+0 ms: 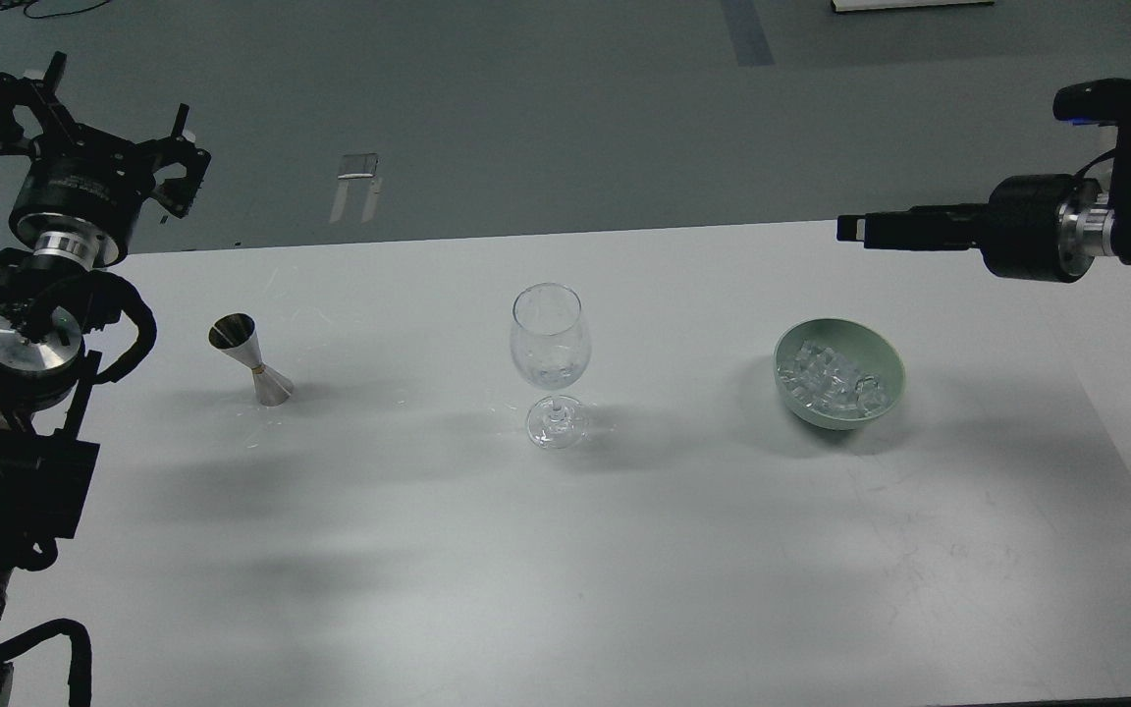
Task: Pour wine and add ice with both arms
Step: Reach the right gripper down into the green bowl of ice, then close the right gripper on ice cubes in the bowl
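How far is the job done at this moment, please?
Nothing looks done. The ice lies in the green bowl; the glass holds no ice. The left gripper is open and empty; the right gripper holds nothing. Pouring from the jigger and adding ice remain.

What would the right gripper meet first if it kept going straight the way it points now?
The right gripper points leftward, along the far edge of the white table. Its way looks free: the clear stemmed wine glass and the green bowl of ice cubes sit nearer me, though depth is unclear.
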You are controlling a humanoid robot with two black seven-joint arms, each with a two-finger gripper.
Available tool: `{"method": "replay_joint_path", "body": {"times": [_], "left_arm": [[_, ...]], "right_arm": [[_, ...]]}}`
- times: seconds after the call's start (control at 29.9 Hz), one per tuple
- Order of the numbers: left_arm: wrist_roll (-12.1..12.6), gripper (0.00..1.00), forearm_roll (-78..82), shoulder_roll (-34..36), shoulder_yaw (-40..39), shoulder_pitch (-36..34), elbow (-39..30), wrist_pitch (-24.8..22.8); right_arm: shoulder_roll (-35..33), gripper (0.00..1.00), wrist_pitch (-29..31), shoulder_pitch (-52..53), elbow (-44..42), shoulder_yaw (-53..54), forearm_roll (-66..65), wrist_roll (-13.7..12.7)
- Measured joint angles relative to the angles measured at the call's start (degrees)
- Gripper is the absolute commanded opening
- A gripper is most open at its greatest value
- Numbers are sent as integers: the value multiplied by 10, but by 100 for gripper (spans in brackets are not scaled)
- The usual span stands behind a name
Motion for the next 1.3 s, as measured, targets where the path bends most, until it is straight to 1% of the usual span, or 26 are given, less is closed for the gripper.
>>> {"method": "replay_joint_path", "body": {"times": [0.13,0.27,0.3,0.33,0.37,0.4,0.43,0.47,0.5,0.64,0.74,0.8,0.9,0.97,1.17,1.3], "left_arm": [[-11,98,6,-1,5,5,3,-6],[-11,98,6,-2,6,19,4,-16],[-10,98,6,-2,6,20,4,-19],[-9,99,6,-2,6,21,4,-22],[-9,99,6,-2,6,22,4,-24],[-9,99,6,-2,6,22,4,-27],[-9,99,6,-2,6,22,2,-30],[-9,99,6,-2,6,22,0,-33],[-9,99,6,-2,6,23,-1,-39],[-9,99,3,-3,6,24,-3,-68],[-9,99,1,-4,6,25,-4,-75],[-9,99,1,-7,6,26,-5,-79],[-11,99,-1,-9,4,30,-18,-103],[-13,99,-1,-9,3,32,-22,-112],[-13,99,-2,-9,3,36,-23,-117],[-11,99,-2,-4,-1,41,-23,-121]], "right_arm": [[4,94,-5,-22,1,-4,-51,-1],[6,91,-9,-45,3,-5,-66,1],[6,89,-9,-49,3,-5,-71,1],[6,83,-9,-54,3,-5,-78,2],[7,80,-9,-59,3,-5,-86,2],[8,79,-9,-63,3,-5,-94,3],[9,82,-9,-66,4,-6,-102,3],[12,82,-9,-67,4,-6,-109,4],[15,84,-10,-67,6,-6,-114,4],[26,85,-10,-65,16,-6,-121,4],[31,82,-10,-62,18,-6,-123,4],[37,78,-10,-61,19,-6,-128,4],[47,78,-10,-61,16,-12,-159,4],[56,75,-10,-61,15,-19,-181,4],[85,75,-10,-63,10,-29,-214,1],[96,75,-10,-63,10,-29,-228,-6]]}}
